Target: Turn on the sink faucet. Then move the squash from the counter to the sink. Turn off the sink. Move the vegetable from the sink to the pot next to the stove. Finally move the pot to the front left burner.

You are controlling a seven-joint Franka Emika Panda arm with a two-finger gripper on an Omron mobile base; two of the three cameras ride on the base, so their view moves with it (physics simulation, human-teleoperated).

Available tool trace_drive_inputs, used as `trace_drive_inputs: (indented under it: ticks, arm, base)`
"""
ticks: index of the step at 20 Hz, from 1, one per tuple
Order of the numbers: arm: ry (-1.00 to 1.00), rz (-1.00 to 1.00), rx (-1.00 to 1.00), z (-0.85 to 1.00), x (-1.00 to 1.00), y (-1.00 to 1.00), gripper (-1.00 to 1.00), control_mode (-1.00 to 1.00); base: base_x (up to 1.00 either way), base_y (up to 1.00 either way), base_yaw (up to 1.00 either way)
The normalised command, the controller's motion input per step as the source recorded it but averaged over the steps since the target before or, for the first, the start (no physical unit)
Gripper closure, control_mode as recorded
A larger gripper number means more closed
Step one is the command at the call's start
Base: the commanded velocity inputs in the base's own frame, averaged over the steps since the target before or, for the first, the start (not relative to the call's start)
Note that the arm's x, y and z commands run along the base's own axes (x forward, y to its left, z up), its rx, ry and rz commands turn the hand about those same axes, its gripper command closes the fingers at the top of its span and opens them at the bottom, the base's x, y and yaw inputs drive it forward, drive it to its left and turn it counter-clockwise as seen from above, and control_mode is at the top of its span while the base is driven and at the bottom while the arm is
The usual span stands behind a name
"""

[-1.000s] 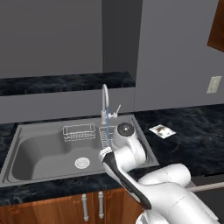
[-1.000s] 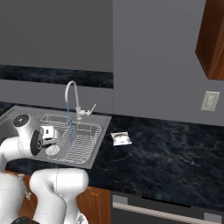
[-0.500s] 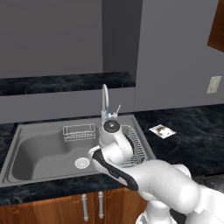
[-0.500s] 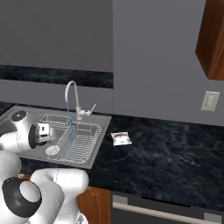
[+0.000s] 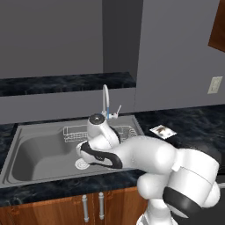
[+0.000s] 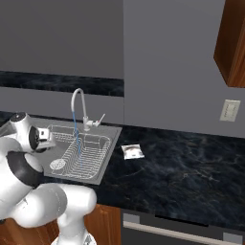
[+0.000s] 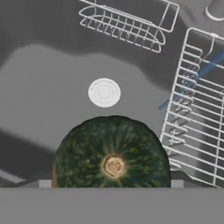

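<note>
Round, ribbed dark-green squash (image 7: 111,155) clamped in the gripper (image 7: 111,183) — over grey steel sink (image 7: 52,87), round drain (image 7: 104,92)

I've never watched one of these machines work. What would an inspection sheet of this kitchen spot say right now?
Surface: black veined counter with the grey sink set in it.
Job's things: sink faucet running a thin blue stream; squash above the basin, near the drain.
Clutter: small packet on the counter right of the sink; wire rack in the sink.
Fingers: gripper holds the squash by its sides.
Cables: nothing seen.
Surroundings: grey wall, wall outlet, brown cabinet.
</note>
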Motion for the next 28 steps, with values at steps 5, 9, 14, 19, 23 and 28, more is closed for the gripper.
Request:
trace_drive_inputs:
  ticks: [5,9,14,19,23,28]
  arm:
    - [0.00,-0.04,-0.02,-0.20,0.14,0.35,1.00,-1.00]
    - [0.00,0.00,-0.01,-0.33,0.14,0.27,1.00,-1.00]
    - [0.01,0.00,0.00,-0.37,0.17,0.17,1.00,-1.00]
    - [0.05,0.00,0.00,-0.14,0.14,0.08,1.00,-1.00]
    - [0.07,0.00,0.00,-0.15,0.14,0.12,1.00,-1.00]
    - [0.09,0.00,0.00,-0.07,0.17,0.21,1.00,-1.00]
  base:
    - [0.00,0.00,0.00]
    - [0.00,0.00,0.00]
    - [0.00,0.00,0.00]
    - [0.00,0.00,0.00]
    - [0.00,0.00,0.00]
    - [0.00,0.00,0.00]
